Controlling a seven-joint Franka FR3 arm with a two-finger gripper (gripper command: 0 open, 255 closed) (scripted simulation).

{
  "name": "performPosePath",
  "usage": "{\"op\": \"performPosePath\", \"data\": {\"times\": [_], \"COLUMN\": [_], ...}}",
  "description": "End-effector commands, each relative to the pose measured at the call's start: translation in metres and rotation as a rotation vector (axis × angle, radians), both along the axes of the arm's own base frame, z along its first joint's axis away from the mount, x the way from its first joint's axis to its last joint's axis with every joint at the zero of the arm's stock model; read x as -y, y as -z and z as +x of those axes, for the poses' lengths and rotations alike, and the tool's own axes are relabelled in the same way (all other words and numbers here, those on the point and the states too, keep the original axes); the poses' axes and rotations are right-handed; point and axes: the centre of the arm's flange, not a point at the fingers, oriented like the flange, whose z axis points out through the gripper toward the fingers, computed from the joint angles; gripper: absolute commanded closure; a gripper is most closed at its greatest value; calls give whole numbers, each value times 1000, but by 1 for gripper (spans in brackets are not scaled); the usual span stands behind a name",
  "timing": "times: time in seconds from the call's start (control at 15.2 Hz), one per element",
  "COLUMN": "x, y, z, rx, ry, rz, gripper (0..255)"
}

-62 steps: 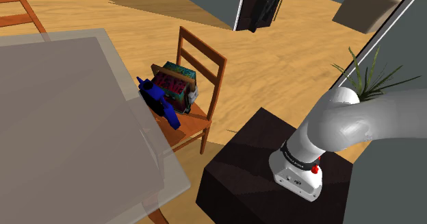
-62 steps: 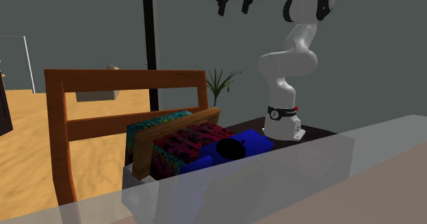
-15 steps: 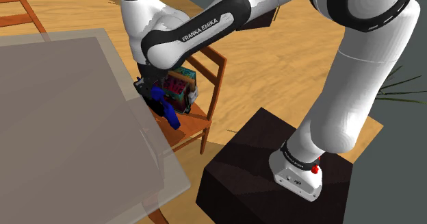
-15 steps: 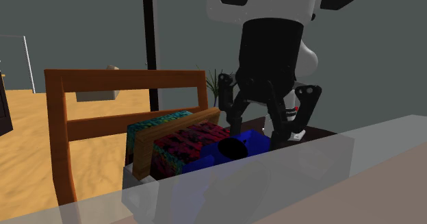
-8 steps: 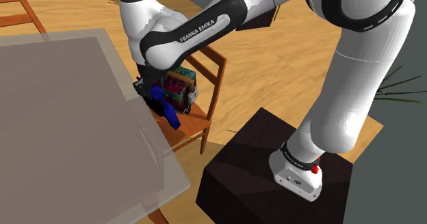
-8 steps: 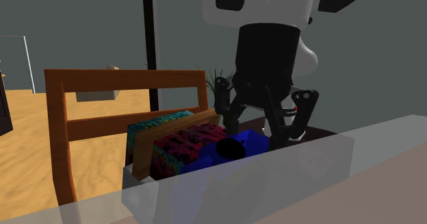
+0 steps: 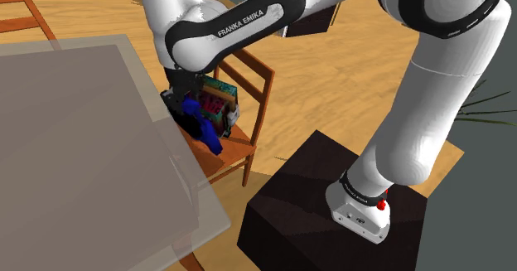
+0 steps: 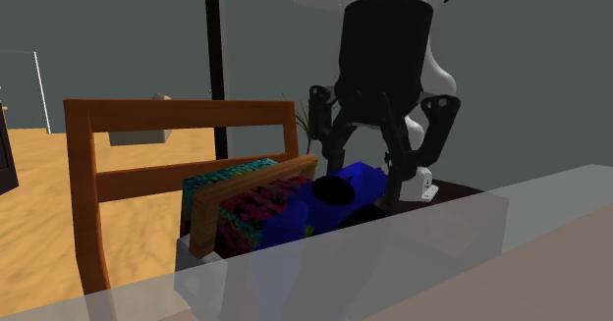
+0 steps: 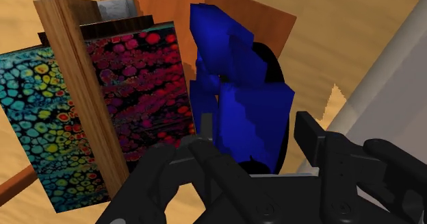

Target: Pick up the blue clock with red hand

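Note:
The blue clock has a blocky blue body with a black round part. It hangs just over the wooden chair's seat, beside a colourful patterned box. My gripper comes down from above and is shut on the clock. In the second exterior view the black fingers straddle the blue clock, which is lifted a little beside the box. In the wrist view the clock sits clasped in my gripper, with the box close on one side. No red hand shows.
A glass tabletop overhangs the chair at the shoulder view's left, its edge close to the clock. The chair's backrest rises behind the box. My dark stand is at the lower right, with a plant beyond it.
The gripper has risen a little with the blue clock in it. The clock now sits higher against the patterned box than a second ago.

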Motion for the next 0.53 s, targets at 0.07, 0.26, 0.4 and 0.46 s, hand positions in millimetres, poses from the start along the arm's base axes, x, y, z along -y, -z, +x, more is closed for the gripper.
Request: {"op": "performPosePath", "data": {"times": [0.07,0.26,0.4,0.46], "x": [-1,-1,-1,-1], "y": [-19,-34,-41,-41], "z": [1,1,1,1], "rx": [3,3,3,3], "ry": [0,0,0,0], "rz": [1,1,1,1], "gripper": [255,255,255,255]}}
